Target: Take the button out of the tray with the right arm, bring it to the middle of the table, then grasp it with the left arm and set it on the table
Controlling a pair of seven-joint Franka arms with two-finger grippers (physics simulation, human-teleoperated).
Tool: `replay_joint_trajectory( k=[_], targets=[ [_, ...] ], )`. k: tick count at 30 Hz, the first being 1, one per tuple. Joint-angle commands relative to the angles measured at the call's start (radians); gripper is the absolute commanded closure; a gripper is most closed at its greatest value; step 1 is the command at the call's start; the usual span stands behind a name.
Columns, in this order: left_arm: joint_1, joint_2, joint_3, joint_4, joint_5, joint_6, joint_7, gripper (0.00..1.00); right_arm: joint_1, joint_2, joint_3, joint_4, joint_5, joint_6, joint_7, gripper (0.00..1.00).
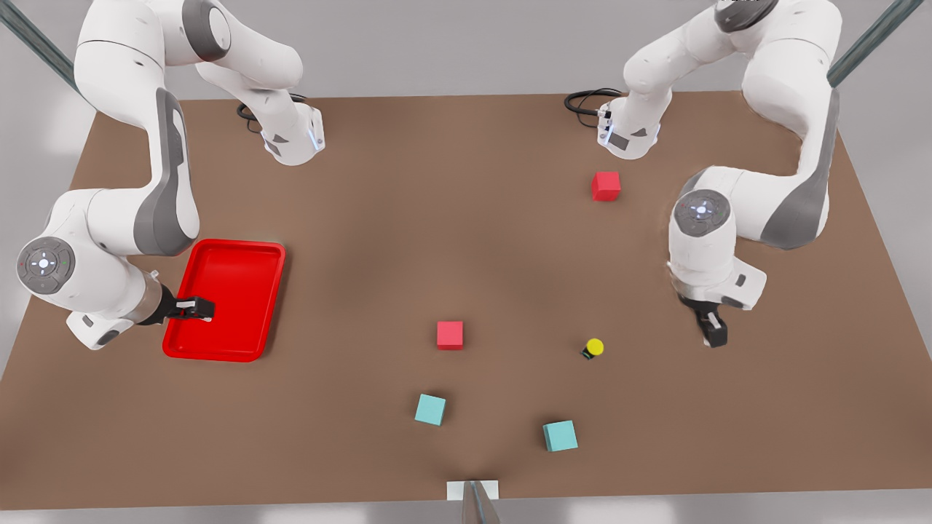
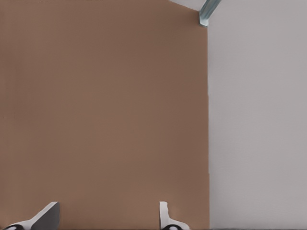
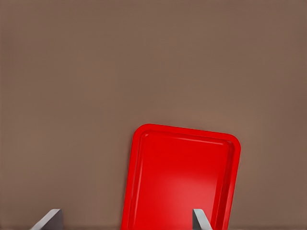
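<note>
the button [image 1: 594, 348] sits on the bare counter [image 1: 466, 240] toward the front view's right, well apart from the empty tray [image 1: 226, 300] and touching no claw. the left claw [image 1: 713, 329] hangs near it, fingers spread apart with nothing between them. the right claw [image 1: 195, 308] hovers over the tray's left side in the front view, also parted and empty. judging by this, the placing looks done; what remains is likely for both arms to back away.
</note>
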Motion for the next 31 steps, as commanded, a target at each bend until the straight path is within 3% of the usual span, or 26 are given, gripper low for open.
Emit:
replay_joint_trajectory(
  k=[1, 2, 3, 4, 5, 22, 26, 31],
  targets=[
    [-0.378, -0.087, 0.636, 0.180, -0.685, -0.347, 2.081, 0.00, 0.000, -0.001, 0.000, 0.001, 0.001, 0.000, 0.000, 0.00],
    [-0.452, -0.144, 0.833, 0.122, -0.867, -0.346, 2.257, 0.00, 0.000, -0.001, 0.000, 0.001, 0.000, 0.000, 0.000, 0.00],
    [-0.408, -0.240, 0.772, 0.051, -0.876, -0.279, 2.263, 0.00, 0.000, -0.001, 0.000, 0.001, 0.000, 0.000, 0.000, 0.00],
    [-0.334, -0.465, 0.668, -0.260, -0.842, -0.040, 2.321, 0.00, 0.000, -0.001, 0.000, 0.001, 0.000, 0.000, 0.000, 0.00],
    [-0.325, -0.526, 0.658, -0.351, -0.813, 0.027, 2.372, 0.00, 0.000, -0.001, 0.000, 0.001, 0.000, 0.000, 0.000, 0.00],
    [-0.328, -0.527, 0.654, -0.355, -0.784, -0.036, 2.353, 0.00, 0.001, 0.000, 0.000, 0.001, 0.000, 0.000, 0.000, 0.00],
    [-0.337, -0.434, 0.654, -0.290, -0.764, -0.010, 2.343, 0.00, 0.001, -0.001, 0.000, 0.001, 0.000, 0.000, 0.000, 0.00],
    [-0.335, -0.427, 0.654, -0.299, -0.762, 0.013, 2.344, 0.00, 0.001, 0.000, 0.000, 0.001, 0.000, 0.000, 0.000, 0.00]
  ],
)
